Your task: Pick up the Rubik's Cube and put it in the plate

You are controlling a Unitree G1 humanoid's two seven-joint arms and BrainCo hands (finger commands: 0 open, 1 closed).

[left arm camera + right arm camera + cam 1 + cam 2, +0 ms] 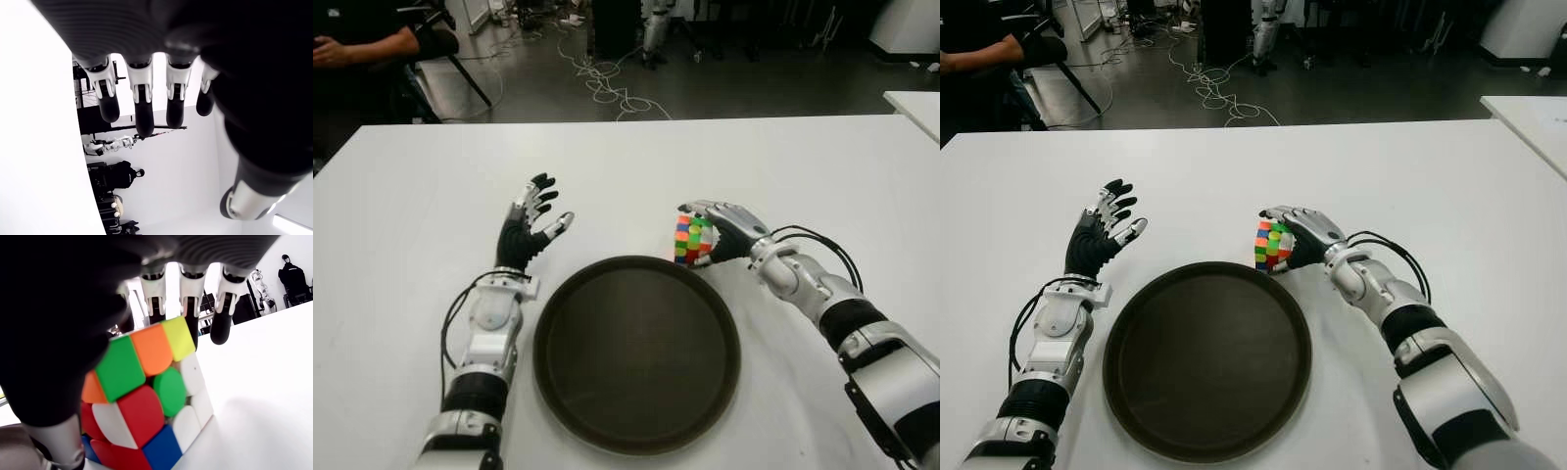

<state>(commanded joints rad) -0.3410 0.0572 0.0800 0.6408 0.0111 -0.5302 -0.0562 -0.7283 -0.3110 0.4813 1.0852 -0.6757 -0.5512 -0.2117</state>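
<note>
Cube (693, 240) between right hand's open fingers beside plate (636, 352); left hand (529, 230) spread, holding nothing.

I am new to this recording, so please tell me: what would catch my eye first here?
The bright Rubik's Cube, between the right hand's open fingers just beyond the far rim of the big dark round plate. The plate sits on the white table. The left hand, fingers spread and holding nothing, is to the plate's left.

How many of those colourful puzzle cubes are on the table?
1. The cube sits between the right hand's open fingers, just past the far rim of the plate. The left hand is open and holds none.
</note>
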